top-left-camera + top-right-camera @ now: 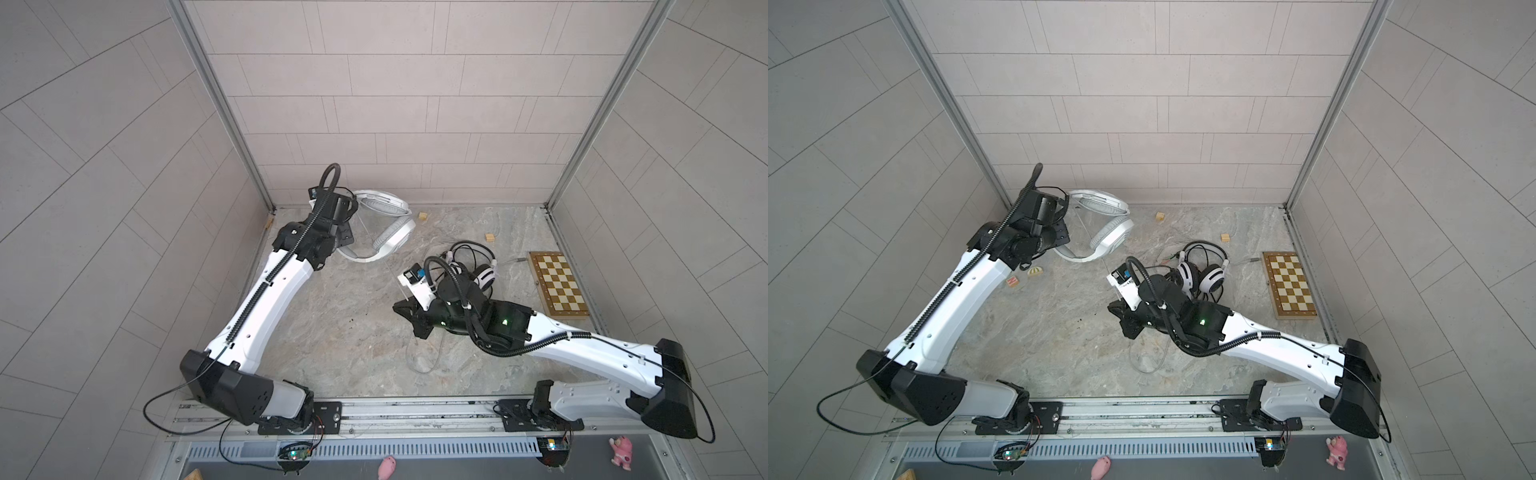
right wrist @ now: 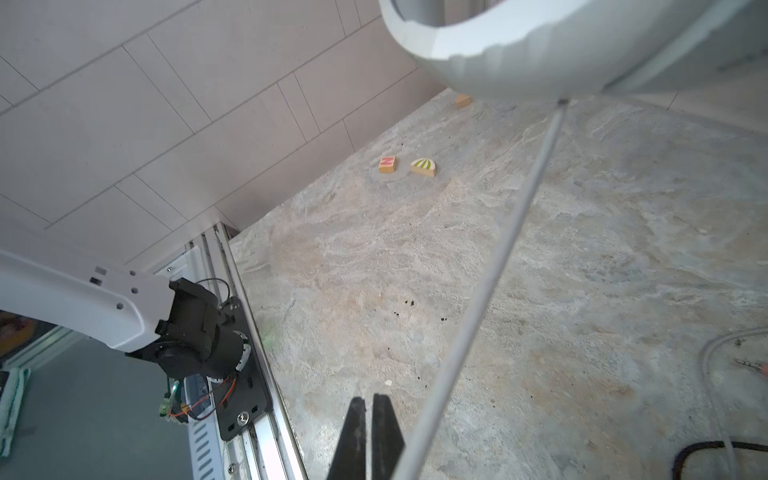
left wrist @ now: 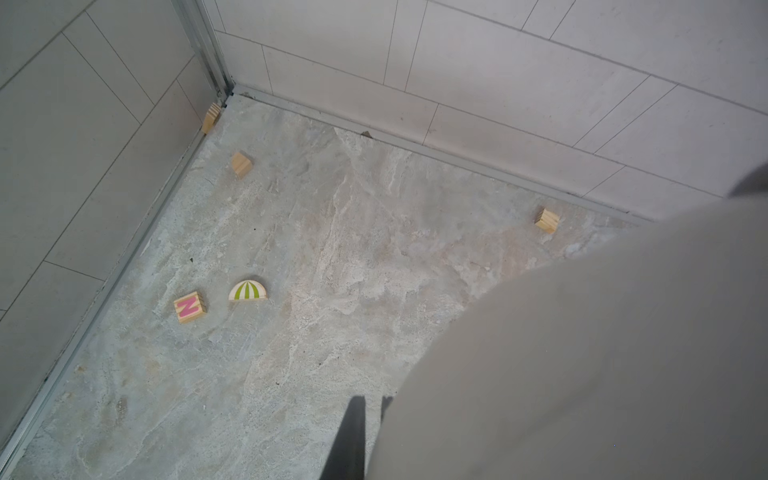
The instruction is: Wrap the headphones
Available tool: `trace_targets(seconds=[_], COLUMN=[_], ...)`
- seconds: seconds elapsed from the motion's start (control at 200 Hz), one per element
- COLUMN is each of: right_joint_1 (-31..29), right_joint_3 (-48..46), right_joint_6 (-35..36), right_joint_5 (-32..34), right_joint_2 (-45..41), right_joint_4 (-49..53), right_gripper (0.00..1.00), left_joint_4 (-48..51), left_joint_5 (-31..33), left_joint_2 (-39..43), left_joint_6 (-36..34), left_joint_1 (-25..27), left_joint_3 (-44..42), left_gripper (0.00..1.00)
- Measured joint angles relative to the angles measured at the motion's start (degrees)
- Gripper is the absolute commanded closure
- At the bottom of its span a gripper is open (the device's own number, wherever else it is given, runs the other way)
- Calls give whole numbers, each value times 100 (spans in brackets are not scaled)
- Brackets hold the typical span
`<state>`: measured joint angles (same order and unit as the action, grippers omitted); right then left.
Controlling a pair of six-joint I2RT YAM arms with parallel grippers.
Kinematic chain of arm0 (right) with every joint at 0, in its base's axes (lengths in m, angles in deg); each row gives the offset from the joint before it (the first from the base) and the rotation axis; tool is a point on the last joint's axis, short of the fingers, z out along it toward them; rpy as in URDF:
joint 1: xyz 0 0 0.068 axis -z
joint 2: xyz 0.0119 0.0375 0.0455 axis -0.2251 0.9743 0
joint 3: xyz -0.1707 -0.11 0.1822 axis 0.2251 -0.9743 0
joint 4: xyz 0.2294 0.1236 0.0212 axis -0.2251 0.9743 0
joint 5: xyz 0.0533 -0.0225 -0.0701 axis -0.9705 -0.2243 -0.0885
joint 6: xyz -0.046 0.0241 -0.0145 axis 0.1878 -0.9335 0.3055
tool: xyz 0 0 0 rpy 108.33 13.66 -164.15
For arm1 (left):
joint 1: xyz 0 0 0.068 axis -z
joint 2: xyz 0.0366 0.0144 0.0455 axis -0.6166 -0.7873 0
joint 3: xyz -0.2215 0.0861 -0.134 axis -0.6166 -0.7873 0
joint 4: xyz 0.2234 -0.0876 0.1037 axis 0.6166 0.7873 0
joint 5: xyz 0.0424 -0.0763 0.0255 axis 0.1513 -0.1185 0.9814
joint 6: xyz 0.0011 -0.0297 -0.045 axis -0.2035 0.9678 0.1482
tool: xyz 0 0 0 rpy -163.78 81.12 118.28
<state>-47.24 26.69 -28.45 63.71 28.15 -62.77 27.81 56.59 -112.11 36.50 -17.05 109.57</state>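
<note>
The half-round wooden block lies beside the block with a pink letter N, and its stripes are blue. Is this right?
Not quite. The half-round wooden block does lie beside the block with the pink letter N, but its stripes are green, not blue. The left wrist view shows this clearly.

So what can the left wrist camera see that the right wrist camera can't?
Only the left wrist view: a small plain wooden cube by the back wall. Only the right wrist view: the white headphones' grey cable pulled tight, and the left arm's black base. Both: the white over-ear headphones above the table (a big blurry grey shape in the left view), the wooden block with a pink N, the green-striped wooden half-circle, the marbled grey tabletop, and shut black fingers, the left gripper in one, the right gripper in the other.
</note>
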Motion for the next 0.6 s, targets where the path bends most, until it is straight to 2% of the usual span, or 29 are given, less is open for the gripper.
trace_targets(seconds=[0.205,0.32,0.42,0.6], right_joint_1=[-87,-83,-7,260], right_joint_3=[1211,2024,2509,2876], right_joint_6=[745,1241,1620,2155], right_joint_5=[662,1163,1480,1805], right_joint_2=[404,507,511,566], right_joint_4=[1502,2111,2479,2828], right_gripper=[92,92,91,91], left_joint_4=[-286,-382,-358,-382], left_joint_5=[461,487,282,-339], left_joint_2=[24,142,280,597], left_joint_6=[-256,-601,-903,-1329], left_joint_1=[612,999,1213,1250], left_joint_3=[-544,-850,-1008,-1104], left_gripper=[100,100,100,100])
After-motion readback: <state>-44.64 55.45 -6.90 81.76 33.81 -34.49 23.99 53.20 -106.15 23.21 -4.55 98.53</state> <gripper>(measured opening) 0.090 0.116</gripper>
